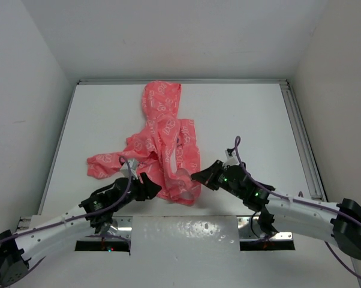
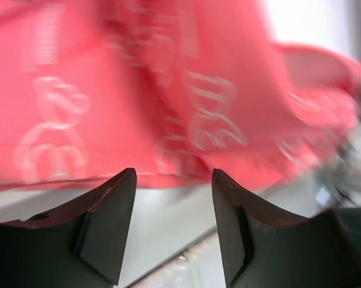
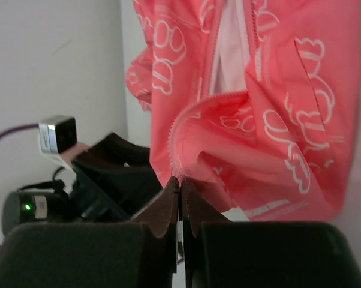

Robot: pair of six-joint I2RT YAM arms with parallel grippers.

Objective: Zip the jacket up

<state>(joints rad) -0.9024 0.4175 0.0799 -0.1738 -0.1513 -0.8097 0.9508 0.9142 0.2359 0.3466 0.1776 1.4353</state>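
Right fingers (image 3: pixel 164 207) pinched on the jacket (image 1: pixel 164 141), left fingers (image 2: pixel 111 204) apart and empty.
Jacket lies crumpled mid-surface (image 1: pixel 252 120), hood toward the far wall, one sleeve trailing out to the left, front unzipped. On the right wrist view I see the fingers pressed together, with the bottom of one zipper edge (image 3: pixel 189 111) running straight into the tips. White lining (image 3: pixel 231 48) shows through the open front above. Left wrist view is blurred, but I can see the two fingers standing wide with only bare surface between them and pink fabric just past the tips. From the top camera both arms sit at the jacket's near hem, left one at its left side, right one at its right, near each other.
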